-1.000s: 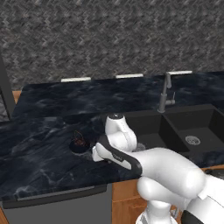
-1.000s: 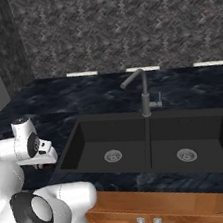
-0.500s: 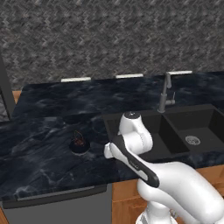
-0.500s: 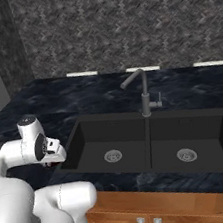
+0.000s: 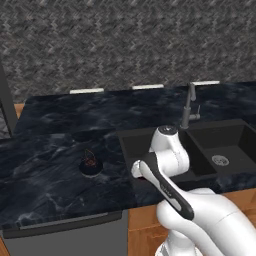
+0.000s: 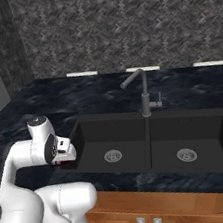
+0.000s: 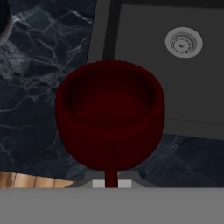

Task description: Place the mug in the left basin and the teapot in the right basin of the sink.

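Observation:
The dark red mug [image 7: 110, 113] hangs in my gripper [image 7: 111, 178], which is shut on its handle side. It hovers above the counter's edge just left of the left basin [image 7: 144, 65], whose silver drain [image 7: 183, 42] shows beyond it. In the right base view my gripper [image 6: 65, 158] sits at the left rim of the left basin [image 6: 123, 139], a red sliver of the mug [image 6: 63, 162] under it. The black teapot [image 5: 91, 164] stands on the counter left of the sink [image 5: 131, 136]. The right basin [image 6: 193, 139] lies past the divider.
A slim dark tap [image 6: 142, 91] rises at the sink's divider, behind the basins. The dark marble counter [image 5: 50, 165] spreads left of the sink. A wooden cabinet front [image 6: 163, 207] runs below the sink. A stone-patterned wall closes the back.
My arm has swung right from the counter by the teapot to the sink's left rim, carrying the mug. The teapot has stayed where it was.

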Available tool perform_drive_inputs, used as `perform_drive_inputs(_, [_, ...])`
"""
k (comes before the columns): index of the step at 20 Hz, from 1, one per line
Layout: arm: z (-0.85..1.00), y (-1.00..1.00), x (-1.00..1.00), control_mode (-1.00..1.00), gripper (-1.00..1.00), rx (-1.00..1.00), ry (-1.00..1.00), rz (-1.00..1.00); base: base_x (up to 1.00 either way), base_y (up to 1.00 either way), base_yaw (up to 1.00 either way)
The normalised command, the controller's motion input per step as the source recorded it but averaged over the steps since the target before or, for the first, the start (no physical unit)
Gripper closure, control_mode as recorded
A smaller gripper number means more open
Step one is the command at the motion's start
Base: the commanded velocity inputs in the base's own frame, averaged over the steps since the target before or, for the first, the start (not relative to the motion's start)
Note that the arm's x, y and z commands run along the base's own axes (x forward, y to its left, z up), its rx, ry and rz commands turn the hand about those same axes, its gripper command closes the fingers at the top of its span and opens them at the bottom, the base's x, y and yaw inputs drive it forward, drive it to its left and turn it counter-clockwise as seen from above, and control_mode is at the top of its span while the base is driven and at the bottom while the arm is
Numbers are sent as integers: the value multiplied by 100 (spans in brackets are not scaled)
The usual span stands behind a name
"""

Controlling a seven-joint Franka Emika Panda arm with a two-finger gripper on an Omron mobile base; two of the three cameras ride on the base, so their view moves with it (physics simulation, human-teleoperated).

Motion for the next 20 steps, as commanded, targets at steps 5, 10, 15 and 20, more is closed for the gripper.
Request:
perform_drive_inputs(5, [15, -36, 12, -100, 100, 1, 0, 0, 0, 0, 0])
perform_drive_inputs(10, [10, -28, 20, -100, 100, 0, 0, 0, 0, 0, 0])
perform_drive_inputs(15, [1, -24, 34, -100, 100, 0, 0, 0, 0, 0, 0])
perform_drive_inputs(20, [0, -20, 39, -100, 100, 0, 0, 2, 0, 0, 0])
